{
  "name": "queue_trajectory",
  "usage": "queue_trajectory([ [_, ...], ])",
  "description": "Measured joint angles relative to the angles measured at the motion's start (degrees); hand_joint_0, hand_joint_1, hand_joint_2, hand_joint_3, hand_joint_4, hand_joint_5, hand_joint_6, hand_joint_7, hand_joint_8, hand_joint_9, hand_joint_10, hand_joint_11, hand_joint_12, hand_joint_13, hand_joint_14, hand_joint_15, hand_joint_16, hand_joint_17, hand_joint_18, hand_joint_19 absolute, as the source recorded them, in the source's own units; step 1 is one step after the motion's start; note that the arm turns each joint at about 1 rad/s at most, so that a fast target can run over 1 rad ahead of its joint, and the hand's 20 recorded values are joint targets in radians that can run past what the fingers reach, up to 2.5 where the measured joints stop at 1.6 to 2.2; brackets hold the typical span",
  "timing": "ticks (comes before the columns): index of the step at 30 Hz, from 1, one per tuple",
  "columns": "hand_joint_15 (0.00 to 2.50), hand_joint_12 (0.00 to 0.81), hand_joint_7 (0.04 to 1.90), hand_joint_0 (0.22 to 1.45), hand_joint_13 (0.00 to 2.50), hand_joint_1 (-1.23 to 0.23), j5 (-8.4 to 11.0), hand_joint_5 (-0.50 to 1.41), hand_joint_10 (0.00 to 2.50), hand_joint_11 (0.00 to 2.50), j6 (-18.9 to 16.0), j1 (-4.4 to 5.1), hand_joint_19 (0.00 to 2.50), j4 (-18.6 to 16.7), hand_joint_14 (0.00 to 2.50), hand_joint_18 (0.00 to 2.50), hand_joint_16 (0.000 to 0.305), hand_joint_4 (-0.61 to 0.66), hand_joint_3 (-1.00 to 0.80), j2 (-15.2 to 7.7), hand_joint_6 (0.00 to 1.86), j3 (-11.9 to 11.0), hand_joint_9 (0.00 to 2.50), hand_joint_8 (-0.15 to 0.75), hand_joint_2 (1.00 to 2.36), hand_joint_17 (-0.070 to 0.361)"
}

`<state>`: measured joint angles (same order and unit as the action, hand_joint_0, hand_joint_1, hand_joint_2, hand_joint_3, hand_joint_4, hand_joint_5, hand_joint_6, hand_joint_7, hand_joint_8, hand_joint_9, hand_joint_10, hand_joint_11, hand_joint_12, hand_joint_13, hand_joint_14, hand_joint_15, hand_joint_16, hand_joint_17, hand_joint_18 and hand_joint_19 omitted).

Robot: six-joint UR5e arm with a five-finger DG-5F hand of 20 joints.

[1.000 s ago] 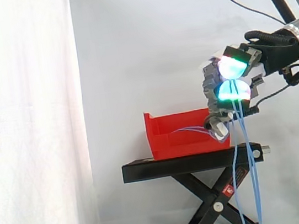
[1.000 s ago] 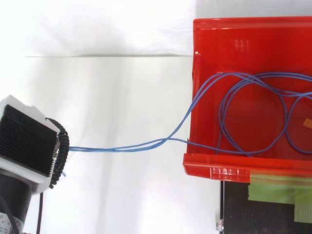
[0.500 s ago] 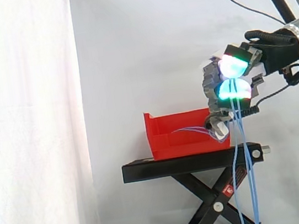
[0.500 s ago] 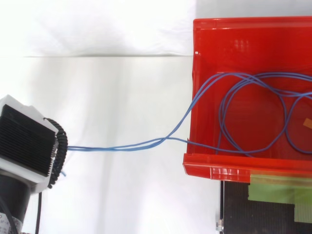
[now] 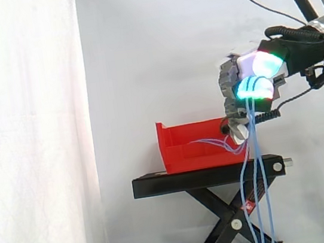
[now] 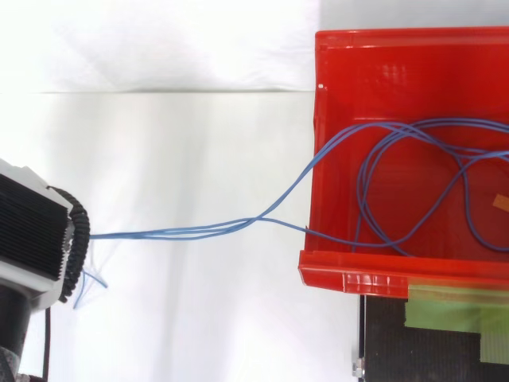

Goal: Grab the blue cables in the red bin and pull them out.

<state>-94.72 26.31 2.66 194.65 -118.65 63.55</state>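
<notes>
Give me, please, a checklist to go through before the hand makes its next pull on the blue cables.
1. Grip: the hand has its fingers curled round the thin blue cables: ok.
2. Cables out of the red plastic bin: not ok; several loops lie inside it.
3. Loops free of knots: cannot tell; they cross one another in the bin.
4. Strands passing over the bin's wall without catching: cannot tell.
5. Bin seated flat on the black scissor stand: ok.
6. Loose lengths hanging below the hand clear of the stand: cannot tell; they hang in front of its legs.
</notes>
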Motion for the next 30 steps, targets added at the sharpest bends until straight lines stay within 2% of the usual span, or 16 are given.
queue_trajectory([
  [10,0.57,0.314,0.65,0.88,0.84,-1.03,-0.5,0.58,0.02,0.84,0.8,-0.07,0.44,0.0,0.02,0.63,0.044,0.13,-1.0,0.0,0.35,-0.4,0.88,0.229,1.0,0.1],
  [12,0.57,0.313,0.66,0.85,0.84,-0.98,-0.51,0.6,0.02,0.84,0.9,-0.05,0.45,0.0,0.02,0.62,0.045,0.13,-1.0,0.0,0.32,-0.4,0.88,0.229,1.0,0.1],
  [13,0.57,0.313,0.67,0.82,0.84,-0.91,-0.51,0.62,0.02,0.84,0.9,-0.07,0.45,0.1,0.02,0.62,0.045,0.13,-1.0,0.0,0.28,-0.4,0.89,0.236,1.0,0.1],
  [15,0.57,0.315,0.67,0.81,0.84,-0.88,-0.49,0.62,0.02,0.83,1.0,-0.08,0.45,0.1,0.02,0.62,0.045,0.13,-1.0,0.0,0.29,-0.4,0.89,0.237,1.0,0.101],
  [20,0.56,0.319,0.76,0.78,0.84,-0.79,-0.47,0.74,0.02,0.81,1.0,-0.1,0.46,0.2,0.02,0.62,0.046,0.14,-1.0,0.0,0.12,-0.4,0.89,0.242,1.0,0.103],
  [30,0.56,0.317,0.81,0.76,0.82,-0.73,-0.48,0.82,0.02,0.78,1.0,-0.03,0.47,0.2,0.02,0.62,0.046,0.16,-1.0,0.0,0.0,-0.4,0.89,0.245,1.0,0.103],
])
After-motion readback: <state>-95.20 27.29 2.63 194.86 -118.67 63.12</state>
